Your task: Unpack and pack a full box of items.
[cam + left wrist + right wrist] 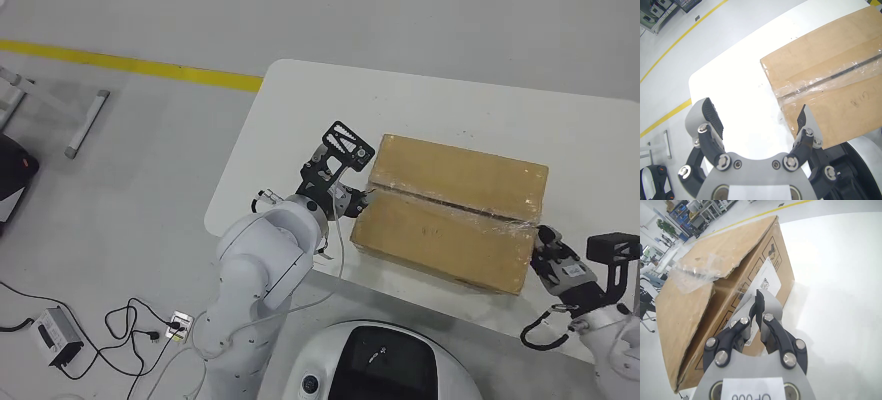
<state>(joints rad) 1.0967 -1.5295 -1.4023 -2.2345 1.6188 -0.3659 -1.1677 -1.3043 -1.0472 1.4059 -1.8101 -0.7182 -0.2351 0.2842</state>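
1. The left gripper (350, 198) (755, 106) is spread wide and holds nothing. It sits at the short end of the box (450, 210) (829, 56), level with the taped seam. In its wrist view one finger (806, 121) lies over the near flap's edge and the other (711, 115) over bare table (738, 75). I cannot tell whether either finger touches the cardboard.

2. The right gripper (546, 250) (758, 302) has its fingers pressed together, with nothing visible between the pads. It is at the box's (687, 306) opposite short end, its tips pointing at the end wall beside a white label (770, 275). Whether the tips touch the wall is unclear.

3. The box is brown cardboard and lies flat on the white table (300, 110) (838, 275), between the two grippers, with its long side slightly askew to the table's near edge.

4. Both top flaps are down and meet at a seam running the length of the box. Clear tape (450, 205) (819, 83) (694, 275) over the seam is wrinkled and split, so a dark slit shows along it.

5. At the right gripper's end the flap edges are ragged. One flap stands slightly raised there, leaving a narrow gap above the end wall.

6. What is inside the box is hidden.
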